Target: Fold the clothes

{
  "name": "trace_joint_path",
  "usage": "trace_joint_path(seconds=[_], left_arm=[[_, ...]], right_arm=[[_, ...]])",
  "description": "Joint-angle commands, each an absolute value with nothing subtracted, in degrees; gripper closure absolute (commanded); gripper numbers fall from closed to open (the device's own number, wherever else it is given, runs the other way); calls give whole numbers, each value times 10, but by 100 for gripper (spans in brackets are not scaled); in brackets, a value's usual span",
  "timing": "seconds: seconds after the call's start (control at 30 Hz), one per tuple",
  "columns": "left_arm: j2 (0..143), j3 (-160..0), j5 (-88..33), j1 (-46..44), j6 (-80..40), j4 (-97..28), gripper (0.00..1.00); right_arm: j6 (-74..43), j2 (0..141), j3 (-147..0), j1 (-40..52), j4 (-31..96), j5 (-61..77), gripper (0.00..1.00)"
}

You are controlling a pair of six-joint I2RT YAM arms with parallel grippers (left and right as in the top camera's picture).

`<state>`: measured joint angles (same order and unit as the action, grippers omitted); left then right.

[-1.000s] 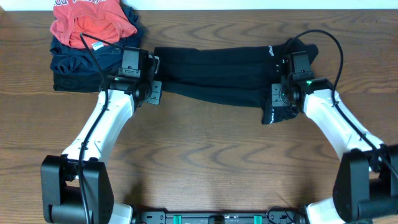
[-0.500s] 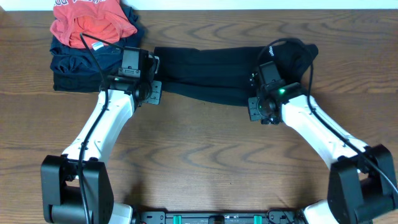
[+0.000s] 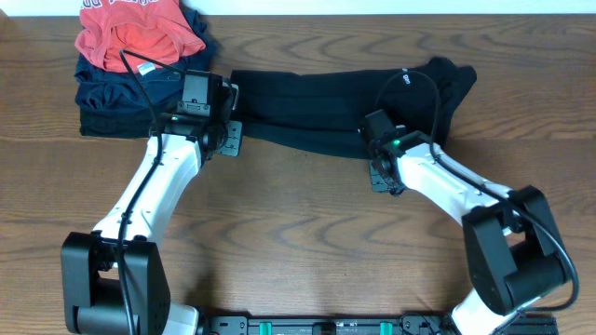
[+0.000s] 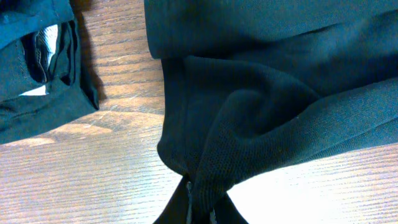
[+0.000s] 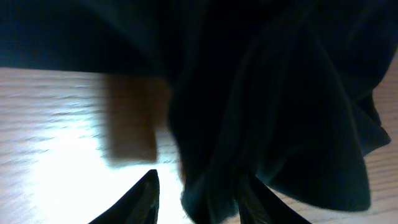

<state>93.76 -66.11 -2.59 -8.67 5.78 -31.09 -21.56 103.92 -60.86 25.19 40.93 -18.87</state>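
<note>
The clothes, a black shirt (image 3: 317,102), lie as a long folded band across the back of the table, with small white lettering (image 3: 406,77) near the bunched right end. My left gripper (image 3: 233,130) is at the band's front left corner. In the left wrist view it (image 4: 200,194) is shut on a pinch of the black knit (image 4: 261,112). My right gripper (image 3: 374,154) is at the band's front edge, right of the middle. Its jaws (image 5: 199,186) stand apart, and a hanging fold of black fabric (image 5: 267,93) lies between them against the right finger.
A stack of dark navy folded garments (image 3: 121,98) with a red-orange shirt (image 3: 140,33) on top sits at the back left, close to my left gripper. Its navy edge (image 4: 37,81) shows in the left wrist view. Bare wood table (image 3: 298,233) lies in front.
My right gripper has moved left from the shirt's right end to the front edge near the middle, and its jaws have narrowed. The right end now lies bunched at the back. The left arm is still.
</note>
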Motion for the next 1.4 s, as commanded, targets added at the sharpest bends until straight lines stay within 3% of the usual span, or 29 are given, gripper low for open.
trace_joint_path(seconds=[0.0,0.2,0.33,0.8,1.13,1.37], left_arm=[[936,-668,-19,-84,55,-312,94],[936,-668,-19,-84,55,-312,94],[936,-668,-19,-84,55,-311,94],[846,-668,-19,-84,53,-361,94],[829,-668,-19,-84,52,-455,94],[830,-668,-19,-84,52,-493,94]], right_arm=[[-248,1049,-606,259,397,-249,61],[-248,1049,-606,258,391,-286,64],[-248,1048,-608,258,397,-300,99],[-243,851,-721,197,585,-270,99],[-169,726,-733,76,610,-147,99],[-104,736,-733,64,586,-82,99]])
